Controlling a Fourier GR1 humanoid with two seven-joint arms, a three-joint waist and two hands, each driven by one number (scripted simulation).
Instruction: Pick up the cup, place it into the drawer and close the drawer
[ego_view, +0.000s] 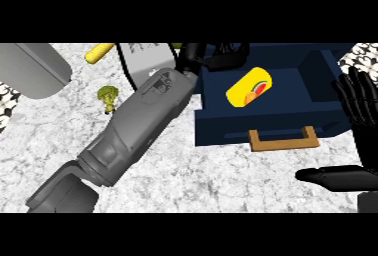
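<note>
A yellow cup (251, 86) with a red and green mark lies on its side inside the open dark blue drawer (310, 117). The drawer's wooden handle (284, 140) points toward me. My left forearm runs diagonally from the lower left up to the drawer's far left corner. There my left hand (221, 56) hovers with relaxed fingers, apart from the cup and holding nothing. My right hand (359, 102) rests open at the right edge, fingers up, beside the drawer's right wall.
On the marble counter (221, 175), a yellow corn cob (99, 52) and a small green vegetable (109, 97) lie left of my forearm. A grey rounded object (29, 70) fills the upper left. A white printed package (144, 57) lies partly under the arm.
</note>
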